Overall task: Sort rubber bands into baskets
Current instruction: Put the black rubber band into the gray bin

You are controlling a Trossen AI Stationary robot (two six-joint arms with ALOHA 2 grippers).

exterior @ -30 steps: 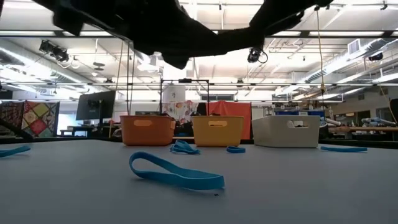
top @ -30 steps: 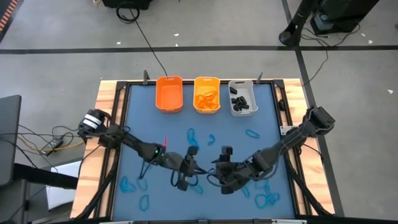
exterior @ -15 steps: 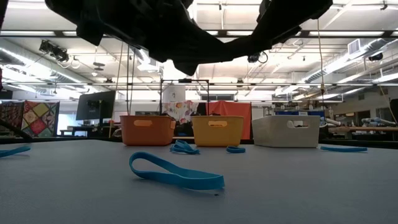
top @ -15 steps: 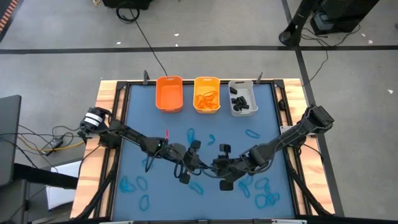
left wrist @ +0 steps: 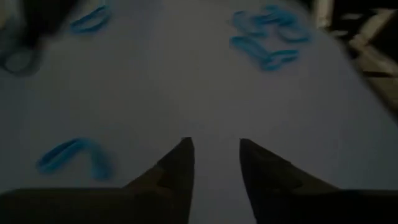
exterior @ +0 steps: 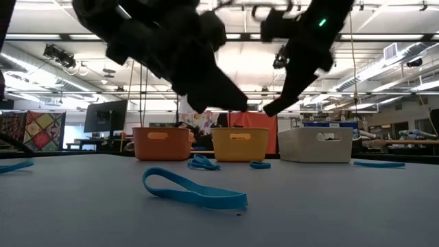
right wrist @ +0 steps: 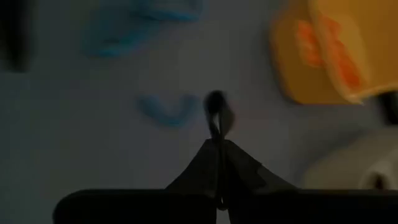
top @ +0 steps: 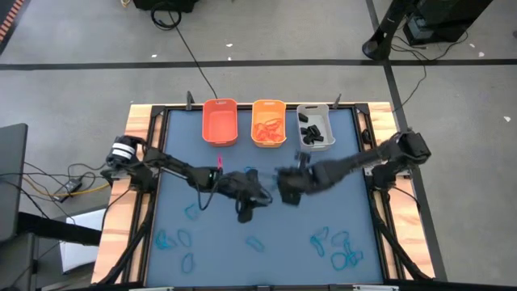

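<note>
1. Three small rectangular plastic baskets line the far edge of the smooth blue bench point(top: 178, 162): an orange basket point(top: 219, 121), a yellow-orange basket point(top: 269, 123) and a grey-white basket point(top: 315, 127)
2. Thin blue rubber bands point(top: 335, 246) lie scattered in flat loops
3. The right gripper point(top: 284, 187) reaches mid-bench, jaws clenched on a small black band point(right wrist: 216, 107)
4. The left gripper point(top: 247, 212) hovers beside it, jaws parted, released

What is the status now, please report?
Right gripper shut on small black band, mid-table, near grey basket. Left gripper open, empty. Blue bands remain. Nothing in the way.
</note>
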